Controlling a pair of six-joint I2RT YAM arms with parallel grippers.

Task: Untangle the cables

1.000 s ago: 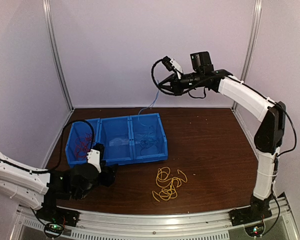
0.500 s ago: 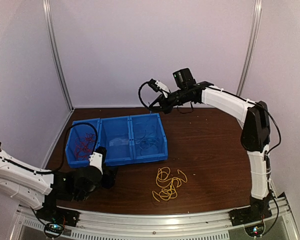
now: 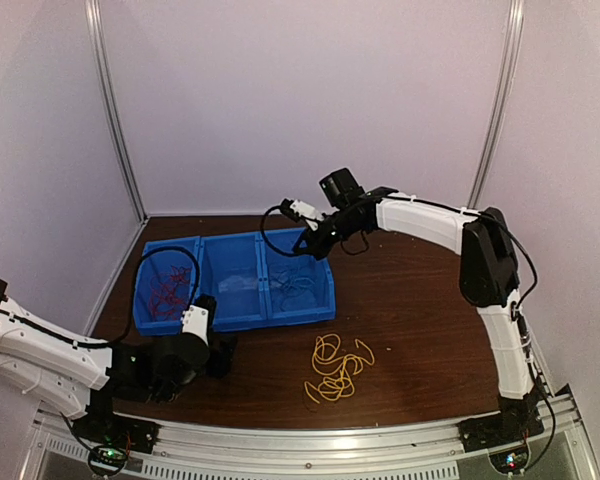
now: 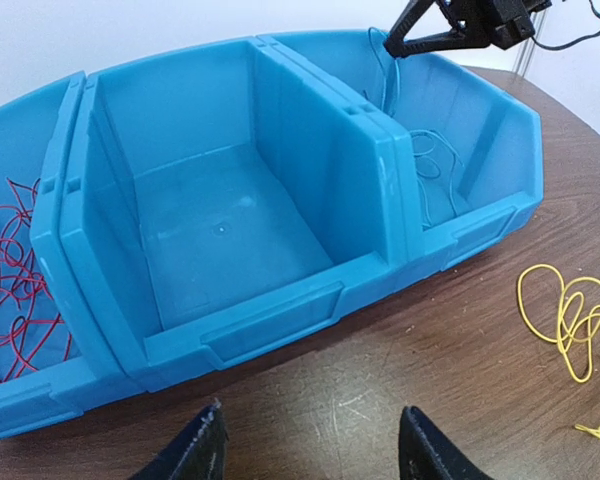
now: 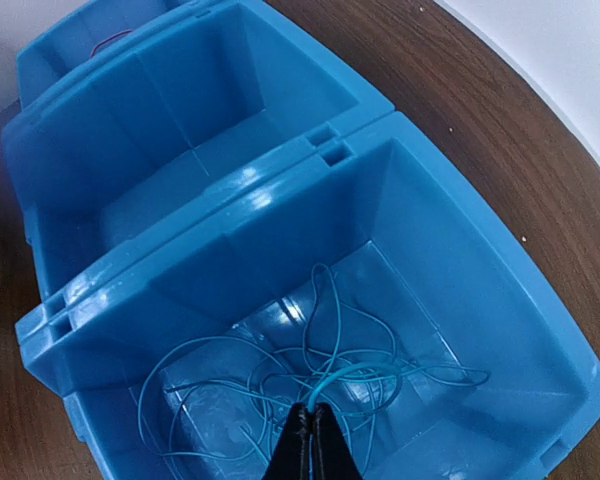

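Note:
A light blue cable [image 5: 380, 375] lies coiled in the right compartment of a blue bin [image 3: 230, 241]. One strand of it rises into my right gripper [image 5: 311, 412], which is shut on it. That gripper [image 3: 303, 250] hangs just over the back rim of this compartment and also shows in the left wrist view as the right gripper [image 4: 395, 47]. Red cables [image 3: 163, 292] fill the left compartment, and the middle one holds nothing. A yellow cable [image 3: 337, 368] lies loose on the table in front of the bin. My left gripper [image 4: 310, 430] is open over bare table, close to the bin's front wall.
The blue bin [image 4: 380, 130] has three compartments and stands at the left-centre of the brown table [image 3: 420, 290]. Pale walls and metal posts close in the back and sides. A thick black cable loops off the left arm [image 3: 170, 260].
My right arm has come down and to the left from high above the bin, lowering the light blue cable into the right compartment. The left arm has hardly shifted.

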